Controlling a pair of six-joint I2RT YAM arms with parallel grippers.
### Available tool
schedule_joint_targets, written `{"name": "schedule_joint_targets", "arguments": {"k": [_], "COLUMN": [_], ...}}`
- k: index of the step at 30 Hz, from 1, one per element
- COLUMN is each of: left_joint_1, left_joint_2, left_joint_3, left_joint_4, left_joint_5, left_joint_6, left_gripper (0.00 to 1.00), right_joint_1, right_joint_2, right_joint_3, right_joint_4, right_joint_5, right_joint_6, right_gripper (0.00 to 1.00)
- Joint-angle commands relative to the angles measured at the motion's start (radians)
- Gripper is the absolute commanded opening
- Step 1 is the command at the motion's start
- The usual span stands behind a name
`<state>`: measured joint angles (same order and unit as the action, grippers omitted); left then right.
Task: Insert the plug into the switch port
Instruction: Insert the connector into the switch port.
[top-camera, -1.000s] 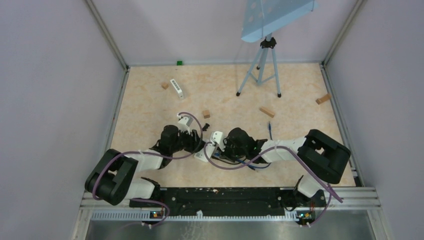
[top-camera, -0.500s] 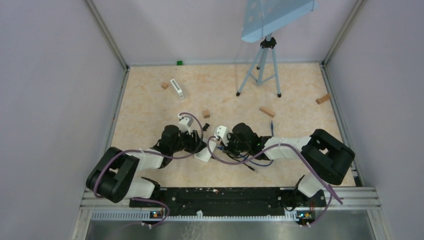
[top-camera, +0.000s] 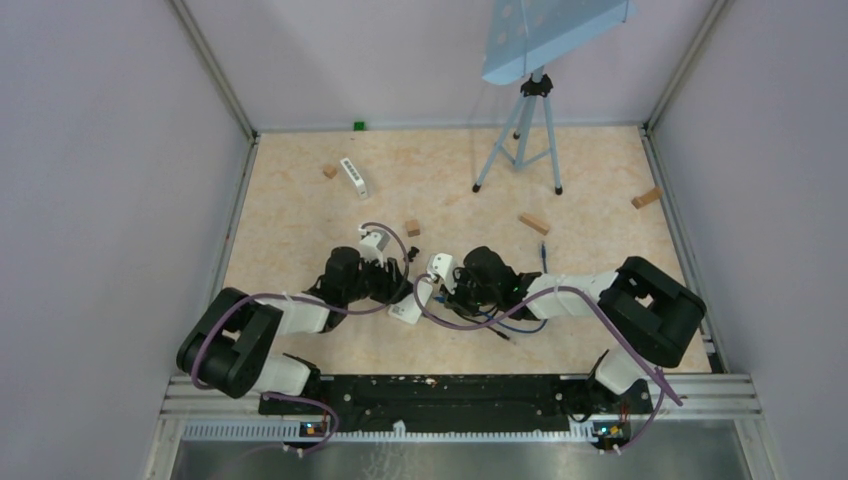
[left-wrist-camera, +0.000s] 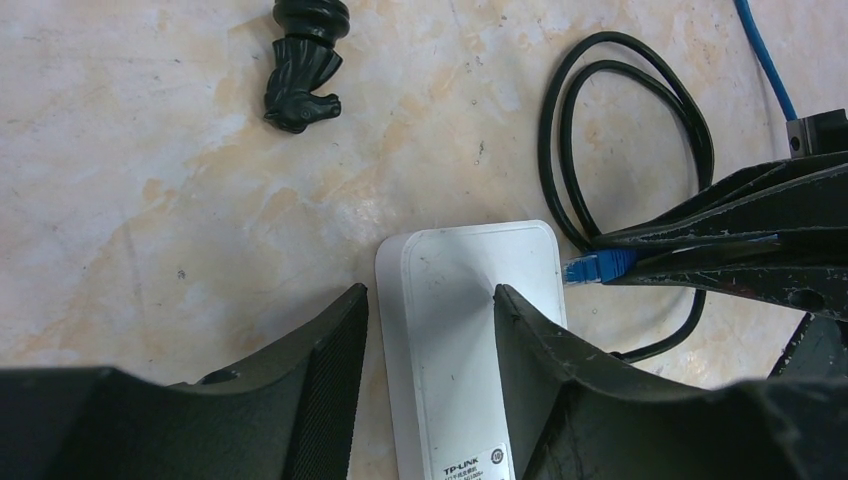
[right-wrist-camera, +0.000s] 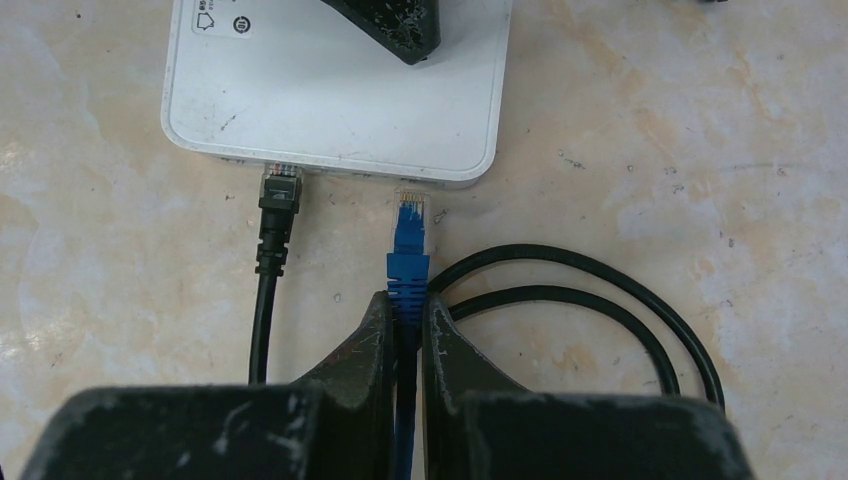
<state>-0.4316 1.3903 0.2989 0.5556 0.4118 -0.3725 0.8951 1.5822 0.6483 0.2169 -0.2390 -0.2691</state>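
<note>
My right pincer (right-wrist-camera: 405, 300) pinches the blue network plug (right-wrist-camera: 410, 235) by its boot. The plug's tip is just short of the flat white plastic switch (right-wrist-camera: 340, 90), beside the black cable plug (right-wrist-camera: 278, 200) at the neighbouring port. My left pincer (left-wrist-camera: 430, 315) is spread, with 1 finger over the switch's top. If I push off-line, the plug could catch the port rim and twist in my grip, or shove the switch. Against 1 second ago, my right wrist sits farther right.
</note>
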Motion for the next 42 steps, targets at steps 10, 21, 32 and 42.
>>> {"name": "schedule_joint_targets", "arguments": {"k": [10, 21, 32, 42], "left_joint_1": [0.004, 0.004, 0.002, -0.031], "left_joint_2": [0.048, 0.07, 0.103, 0.133], "left_joint_3": [0.037, 0.041, 0.023, 0.028], "left_joint_4": [0.005, 0.007, 0.041, 0.047], "left_joint_5": [0.062, 0.11, 0.202, 0.256], "left_joint_6": [0.024, 0.029, 0.001, 0.001], "left_gripper": [0.48, 0.42, 0.41, 0.4], "right_joint_1": [0.006, 0.03, 0.086, 0.117], "right_joint_2": [0.028, 0.022, 0.055, 0.079], "right_joint_3": [0.031, 0.006, 0.014, 0.07], "right_joint_4": [0.02, 0.118, 0.216, 0.253], "right_joint_5": [-0.025, 0.058, 0.191, 0.183], "right_joint_6": [-0.014, 0.013, 0.059, 0.051], "right_gripper": [0.0, 0.0, 0.0, 0.0]}}
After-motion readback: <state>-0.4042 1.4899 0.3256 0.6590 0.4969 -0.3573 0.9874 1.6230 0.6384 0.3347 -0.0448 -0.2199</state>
